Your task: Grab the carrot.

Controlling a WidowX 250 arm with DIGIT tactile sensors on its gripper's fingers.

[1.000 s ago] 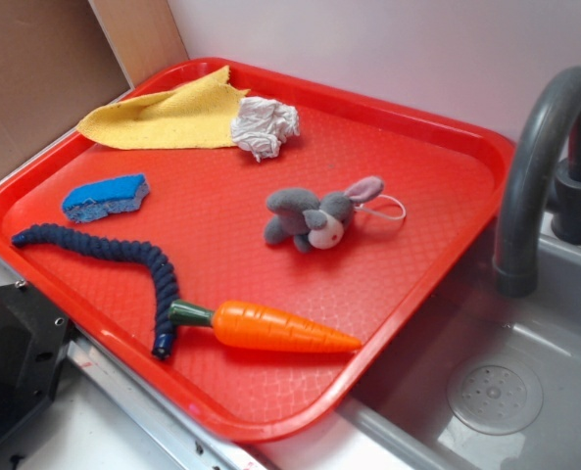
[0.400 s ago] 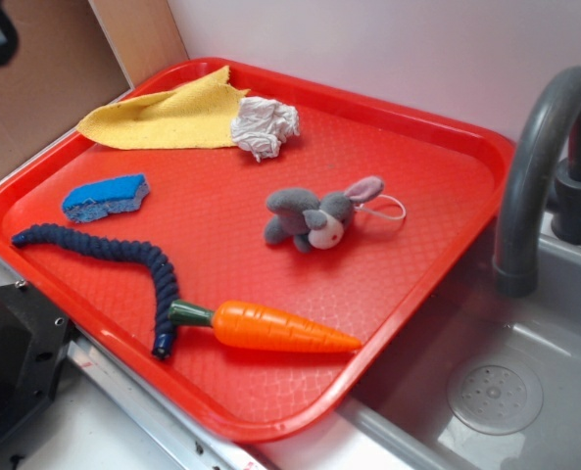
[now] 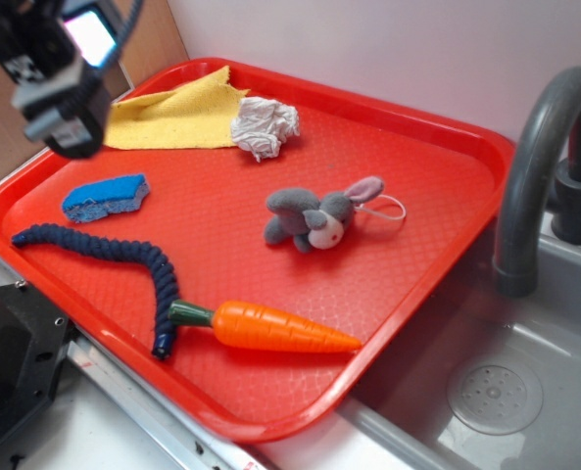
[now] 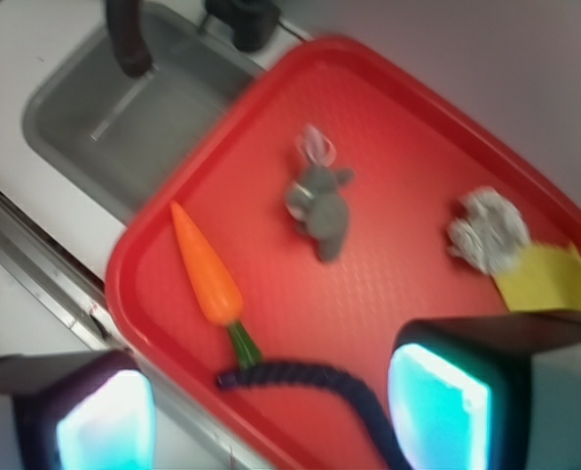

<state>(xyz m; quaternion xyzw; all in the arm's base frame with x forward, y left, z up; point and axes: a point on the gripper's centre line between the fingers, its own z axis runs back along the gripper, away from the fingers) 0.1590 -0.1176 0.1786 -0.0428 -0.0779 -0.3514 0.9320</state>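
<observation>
The orange carrot [image 3: 280, 328] with a dark green stem lies on the red tray [image 3: 437, 235] near its front edge, tip pointing right. It also shows in the wrist view [image 4: 206, 267]. My gripper [image 3: 67, 108] is at the upper left, high above the tray's left end, far from the carrot. In the wrist view my gripper [image 4: 270, 416] is open and empty, with its pads [image 4: 437, 411] wide apart over the dark blue rope [image 4: 319, 377].
A dark blue twisted rope [image 3: 123, 264] lies just left of the carrot's stem. A grey plush bunny [image 3: 319, 215], a blue sponge [image 3: 105, 196], a yellow cloth [image 3: 177, 117] and crumpled paper [image 3: 264, 125] lie on the tray. A sink [image 3: 506, 392] with a grey faucet [image 3: 535, 166] is on the right.
My gripper has come into the exterior view from the upper left and moved down and right. Nothing on the tray has moved.
</observation>
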